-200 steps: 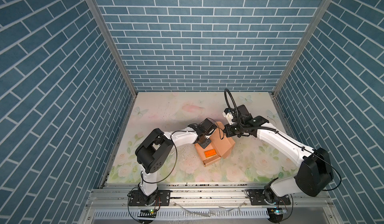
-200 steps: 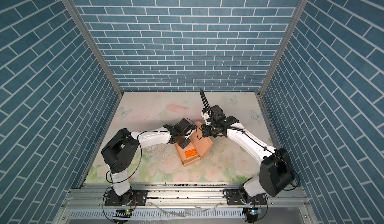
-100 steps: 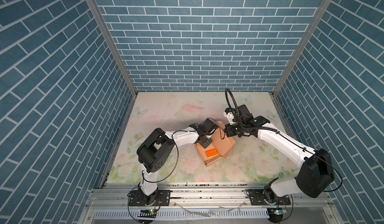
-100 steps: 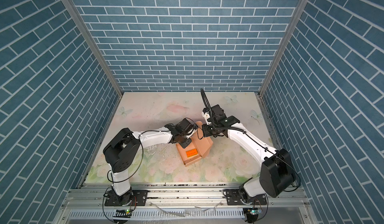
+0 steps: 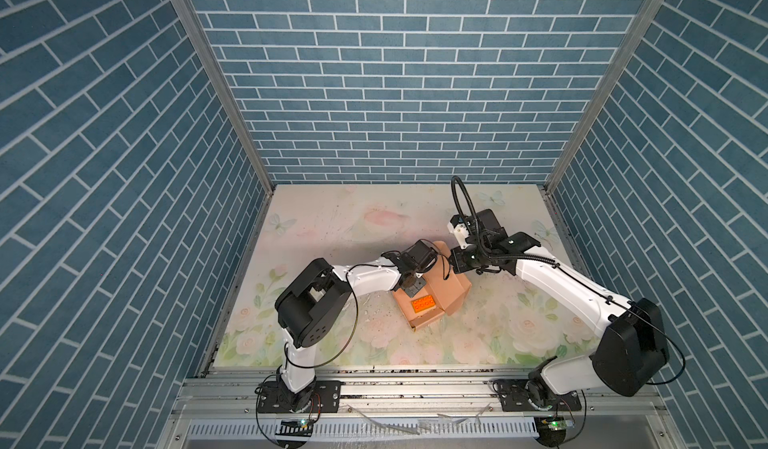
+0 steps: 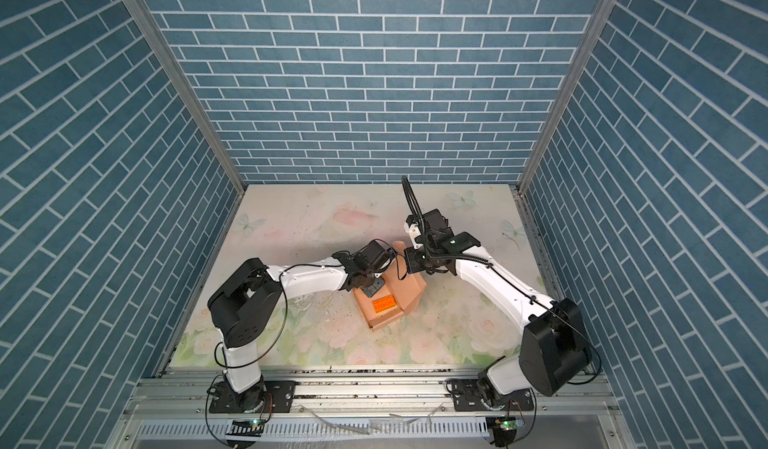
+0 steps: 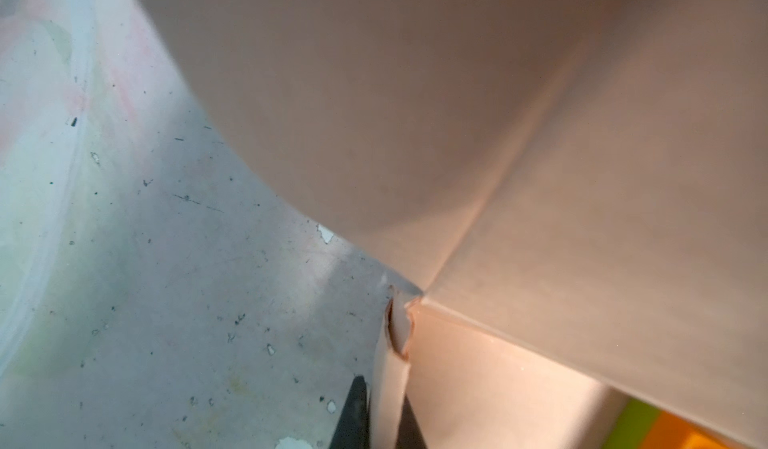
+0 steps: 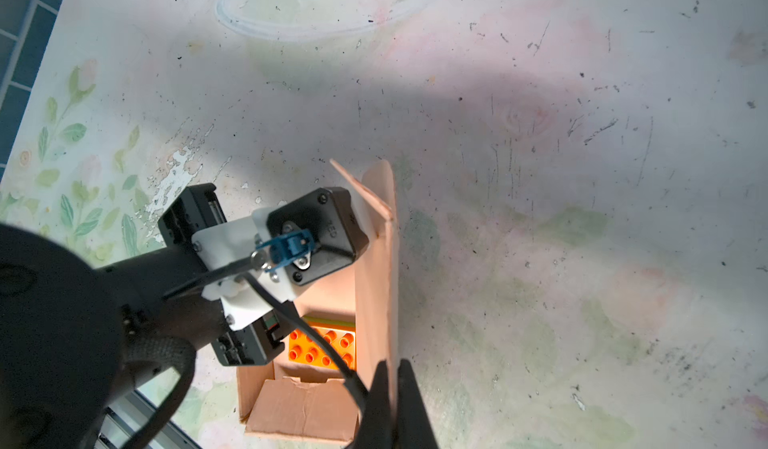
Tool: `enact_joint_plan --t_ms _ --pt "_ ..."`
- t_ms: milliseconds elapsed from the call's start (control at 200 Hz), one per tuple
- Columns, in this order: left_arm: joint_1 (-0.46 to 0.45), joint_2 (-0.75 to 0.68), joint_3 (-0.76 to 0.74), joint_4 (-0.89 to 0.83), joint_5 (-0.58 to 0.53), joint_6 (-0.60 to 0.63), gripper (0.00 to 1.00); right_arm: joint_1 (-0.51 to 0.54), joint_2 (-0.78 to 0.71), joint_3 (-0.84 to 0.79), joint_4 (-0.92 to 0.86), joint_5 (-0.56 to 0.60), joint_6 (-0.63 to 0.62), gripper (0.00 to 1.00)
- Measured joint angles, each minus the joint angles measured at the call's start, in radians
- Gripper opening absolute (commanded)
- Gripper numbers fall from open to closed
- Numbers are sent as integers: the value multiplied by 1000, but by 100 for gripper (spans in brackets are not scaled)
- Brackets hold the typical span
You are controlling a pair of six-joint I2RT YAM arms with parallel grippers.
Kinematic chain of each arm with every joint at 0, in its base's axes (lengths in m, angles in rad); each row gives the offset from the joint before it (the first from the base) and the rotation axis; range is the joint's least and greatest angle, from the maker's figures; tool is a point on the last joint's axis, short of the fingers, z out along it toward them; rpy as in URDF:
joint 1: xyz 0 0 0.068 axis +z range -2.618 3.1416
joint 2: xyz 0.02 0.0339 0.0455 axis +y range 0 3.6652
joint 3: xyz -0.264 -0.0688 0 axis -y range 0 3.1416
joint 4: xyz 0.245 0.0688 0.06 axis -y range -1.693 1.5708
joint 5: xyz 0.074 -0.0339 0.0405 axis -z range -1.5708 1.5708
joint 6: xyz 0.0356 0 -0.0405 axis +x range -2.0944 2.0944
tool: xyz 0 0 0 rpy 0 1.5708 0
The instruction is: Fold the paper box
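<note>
The paper box (image 5: 446, 291) sits in the middle of the table (image 5: 332, 226) with its tray part open and its lid panel raised, and both arms are on it.

I read the left gripper (image 7: 384, 393) as jaws narrow, nipping a thin side wall edge-on. The card runs straight out between them, and there is a torn nick just ahead of the tips. On the right gripper (image 8: 392, 368) the jaws are pinched tight on the lid panel's edge, and the panel stands away beyond the tips. An orange brick (image 8: 322, 345) lies in the tray, near the left jaws.

Handling, my estimate: the card is thin and very light, and it will fold cleanly only along its creases. Elsewhere it will probably buckle or tear, and the nick is a weak spot. The surface is smooth, so a shallow pinch may slip. I'd hold it on the panel edges, close to a crease.

Writing: the box is plain. The only lettering I can read is "ZED" on the left wrist camera housing (image 8: 320, 230).
</note>
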Motion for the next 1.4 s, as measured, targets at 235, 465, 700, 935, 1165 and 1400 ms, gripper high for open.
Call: enact_joint_plan --t_ms 235,465,700,935,1165,1400 --pt "-27 15 -5 29 -53 0 12 -4 0 0 -5 11 0 0" --pt "-35 21 -21 68 -56 0 15 -5 0 0 -11 18 0 0" --pt "-36 23 -24 79 -40 4 19 -5 0 2 -15 21 0 0" --pt "-36 23 -28 88 -22 3 26 -5 0 2 -20 20 0 0" --pt "-35 23 -28 87 -7 -1 32 -5 0 2 -24 20 0 0" --pt "-35 11 -31 76 -2 -4 53 -5 0 2 -24 15 0 0"
